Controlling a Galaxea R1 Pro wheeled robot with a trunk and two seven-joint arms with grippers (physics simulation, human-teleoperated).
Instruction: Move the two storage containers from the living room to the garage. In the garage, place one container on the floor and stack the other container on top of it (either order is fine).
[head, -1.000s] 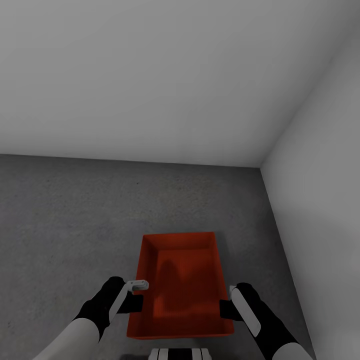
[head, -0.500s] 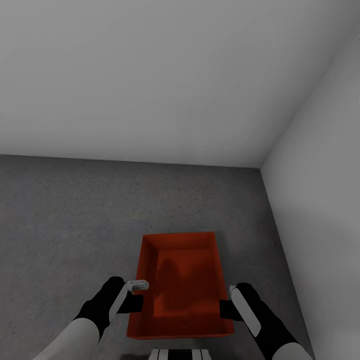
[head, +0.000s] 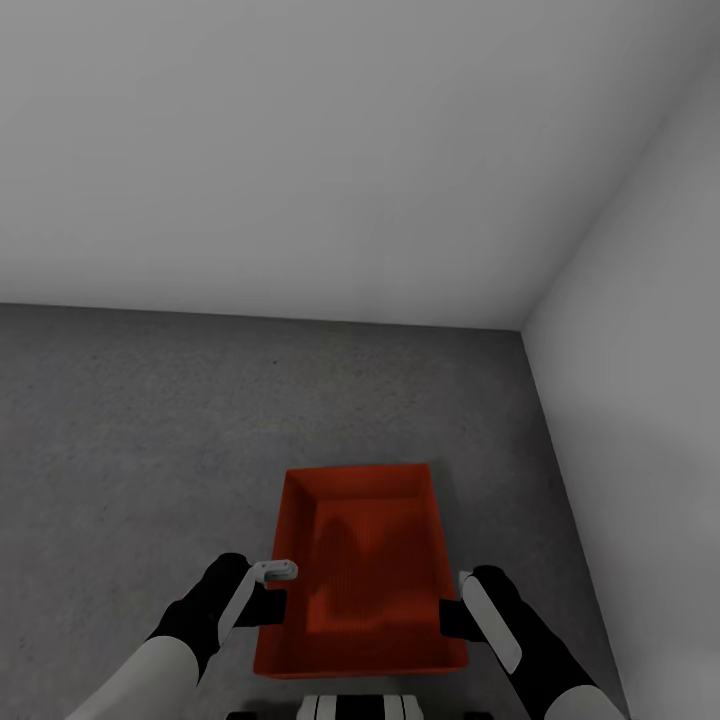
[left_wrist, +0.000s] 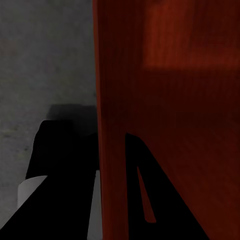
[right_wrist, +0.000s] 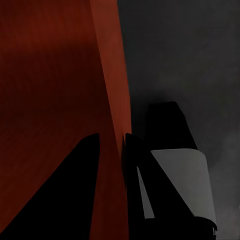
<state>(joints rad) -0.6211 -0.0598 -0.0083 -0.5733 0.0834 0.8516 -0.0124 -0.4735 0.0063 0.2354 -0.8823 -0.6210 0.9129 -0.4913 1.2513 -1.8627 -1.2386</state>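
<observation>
Here, nearest you, your left gripper (head: 272, 592) and right gripper (head: 452, 617) each pinch a side wall of the orange-red container (head: 360, 570), held above the garage floor (head: 130, 450). Uneven release could tip it.

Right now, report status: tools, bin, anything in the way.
Left tool shut on the orange-red bin's left wall, right tool shut on its right wall. Bin over dark grey concrete floor, in a wall corner. Second bin unseen.

L gripper (left_wrist: 112, 200) clamps the orange-red container (left_wrist: 170, 100) wall, one finger each side; grey floor (left_wrist: 45, 55) fills frame's left.
</observation>
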